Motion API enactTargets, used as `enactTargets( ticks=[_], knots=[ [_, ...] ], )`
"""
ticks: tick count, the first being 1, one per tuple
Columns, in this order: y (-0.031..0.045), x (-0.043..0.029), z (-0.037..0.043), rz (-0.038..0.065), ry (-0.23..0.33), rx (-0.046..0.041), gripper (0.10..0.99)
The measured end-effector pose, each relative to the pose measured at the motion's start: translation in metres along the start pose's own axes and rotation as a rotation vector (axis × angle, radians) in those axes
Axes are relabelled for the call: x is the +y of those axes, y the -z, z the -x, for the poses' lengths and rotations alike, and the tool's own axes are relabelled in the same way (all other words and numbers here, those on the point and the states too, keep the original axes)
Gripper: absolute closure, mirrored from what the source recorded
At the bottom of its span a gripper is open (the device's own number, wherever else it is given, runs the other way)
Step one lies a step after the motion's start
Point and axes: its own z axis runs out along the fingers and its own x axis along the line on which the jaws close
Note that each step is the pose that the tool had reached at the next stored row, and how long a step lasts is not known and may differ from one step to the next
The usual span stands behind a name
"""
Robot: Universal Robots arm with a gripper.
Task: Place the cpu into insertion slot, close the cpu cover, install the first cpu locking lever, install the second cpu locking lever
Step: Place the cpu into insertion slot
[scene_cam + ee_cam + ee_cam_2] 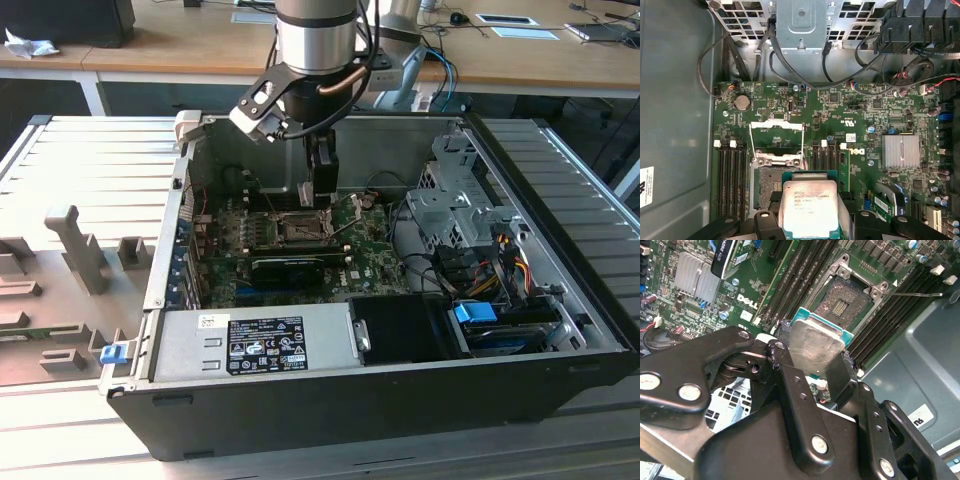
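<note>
The black, jointed metal fingers of the gripper (815, 356) lie closest to the lens in both wrist views. They are closed part-way on two opposite edges of the cpu (815, 340), a thin square chip with a pale silvery face and a teal-green border, and hold it clear of the board.

In the first wrist view the cpu (810, 206) hangs partly over the insertion slot (767, 192), a square dark socket with a silvery rim. It is off to one side and not seated. The second wrist view shows the insertion slot (844, 299) bare, with its dark contact field uncovered.

The cpu cover (776, 125), a thin silvery frame plate with a square opening, stands swung up off the socket. A thin wire locking lever (918, 294) sticks out loose over the memory slots.

In the exterior view the gripper (322, 195) reaches down in the upper middle of the frame, just above the insertion slot (298, 228) on the green motherboard (375, 265) inside the open black computer case (350, 410).

By this showing the work is in its first step. The chip is picked up and brought to the socket but is not placed. Closing the cover and fixing both levers remain undone.
</note>
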Motion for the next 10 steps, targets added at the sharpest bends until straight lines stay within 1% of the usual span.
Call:
enactTargets(
  ticks=[2,5,7,8,10],
  knots=[
    [-0.0027,-0.0003,-0.0007,0.000,-0.001,-0.0002,0.561],
    [-0.0098,-0.0010,-0.0054,0.000,-0.004,-0.0014,0.561],
    [-0.0187,-0.0019,-0.0087,0.000,-0.011,-0.0020,0.561],
    [-0.0217,-0.0023,-0.0093,0.000,-0.013,-0.0040,0.561],
    [-0.0245,-0.0025,-0.0095,0.000,-0.014,-0.0094,0.561]
  ],
)
